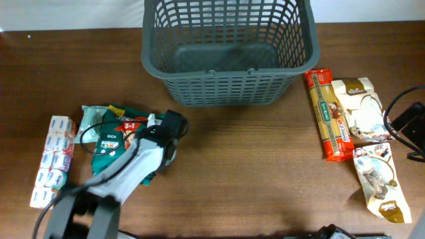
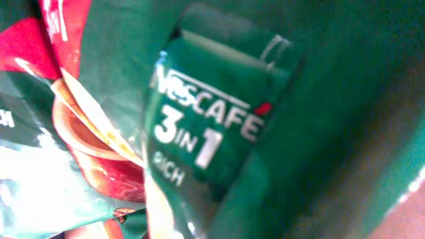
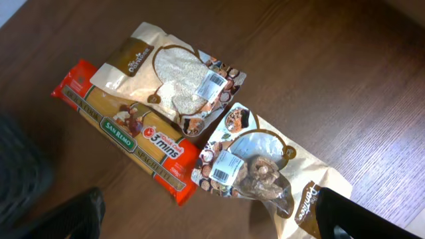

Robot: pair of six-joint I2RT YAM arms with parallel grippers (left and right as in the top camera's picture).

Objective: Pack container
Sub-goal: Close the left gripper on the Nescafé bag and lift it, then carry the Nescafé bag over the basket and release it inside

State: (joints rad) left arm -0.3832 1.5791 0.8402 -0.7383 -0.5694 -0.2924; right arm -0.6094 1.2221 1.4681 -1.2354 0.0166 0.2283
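Observation:
The container (image 1: pixel 226 74), a large dark grey lattice basket, stands at the back middle of the table with nothing in it. My left gripper (image 1: pixel 166 136) is low over a large green Nescafe 3in1 bag (image 1: pixel 109 143). The bag (image 2: pixel 212 126) fills the left wrist view, so the fingers are hidden there. My right gripper (image 1: pixel 408 129) is at the far right edge, and its fingers stand wide apart and empty (image 3: pixel 209 216) above the table, next to the groceries on the right.
A red spaghetti pack (image 1: pixel 327 116) (image 3: pixel 133 136), a white grain pouch (image 1: pixel 358 106) (image 3: pixel 174 79) and a beige pouch of dried brown pieces (image 1: pixel 380 179) (image 3: pixel 259 172) lie at the right. A strip of small white-and-pink packets (image 1: pixel 53 159) lies at the far left.

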